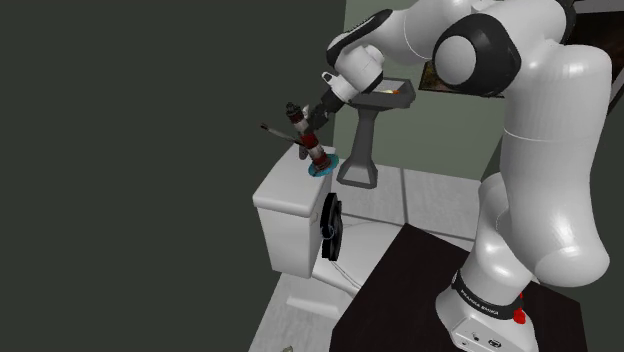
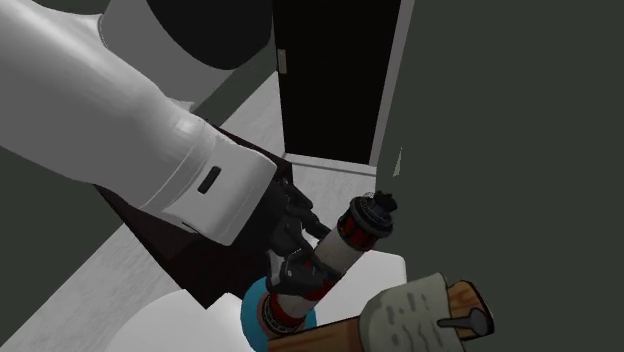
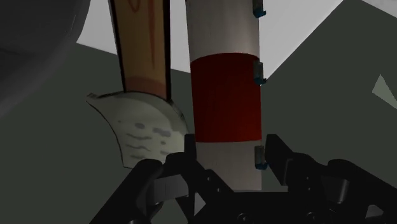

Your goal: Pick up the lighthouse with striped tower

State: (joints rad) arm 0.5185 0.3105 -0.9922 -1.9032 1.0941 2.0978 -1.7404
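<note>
the gripper (image 3: pixel 228 167) grips the lighthouse (image 3: pixel 226 95) by its striped tower, base at the toilet tank (image 1: pixel 285 210) lid's end. grasp looks done; next, lift clear of the axe (image 3: pixel 143 127) just beside it.

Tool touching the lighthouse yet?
Touching. Wrist view: the tool fingers clasp the lighthouse tower on both sides.
</note>
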